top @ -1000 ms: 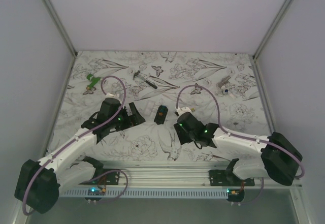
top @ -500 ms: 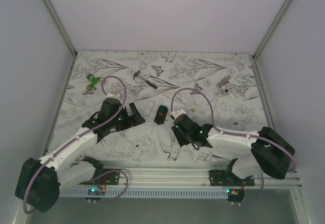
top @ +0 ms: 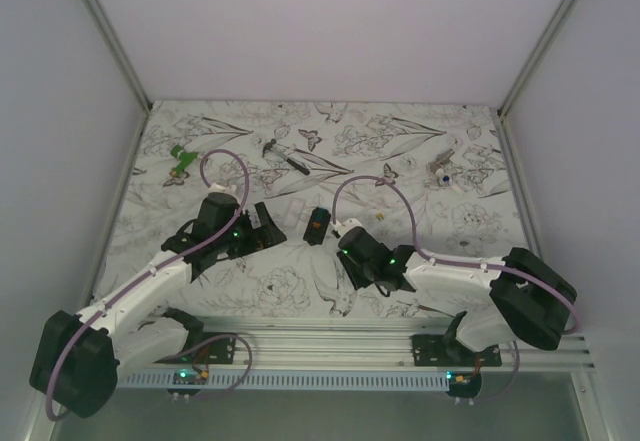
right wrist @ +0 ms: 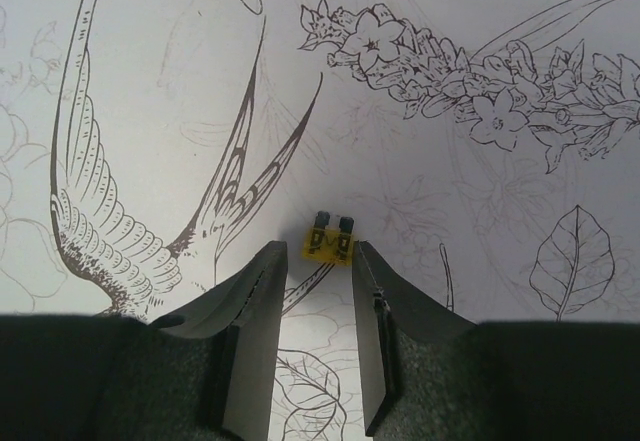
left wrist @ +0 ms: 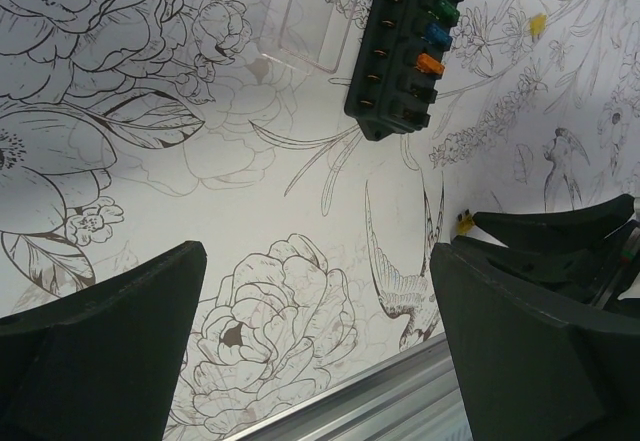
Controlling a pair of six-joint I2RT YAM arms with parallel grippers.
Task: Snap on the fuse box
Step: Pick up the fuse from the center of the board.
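Note:
The fuse box (top: 317, 225) is a small black box lying flat on the floral table between the two arms. In the left wrist view the fuse box (left wrist: 405, 46) holds a row of coloured fuses, and a clear cover (left wrist: 305, 21) lies flat beside it. My left gripper (top: 262, 229) is wide open and empty, just left of the box; its fingers (left wrist: 100, 341) frame bare table. My right gripper (right wrist: 316, 251) is open, low over the table, with a small yellow fuse (right wrist: 330, 244) lying between its fingertips. In the top view the right gripper (top: 345, 246) sits just right of the box.
A green piece (top: 180, 158) lies far left, a thin dark hammer-like tool (top: 284, 156) at the back middle, a metallic part (top: 442, 169) at the back right. A second loose yellow fuse (left wrist: 537, 24) lies right of the box. An aluminium rail (top: 330, 346) runs along the near edge.
My right arm has lowered its gripper closer to the table. The left arm and the box have not moved.

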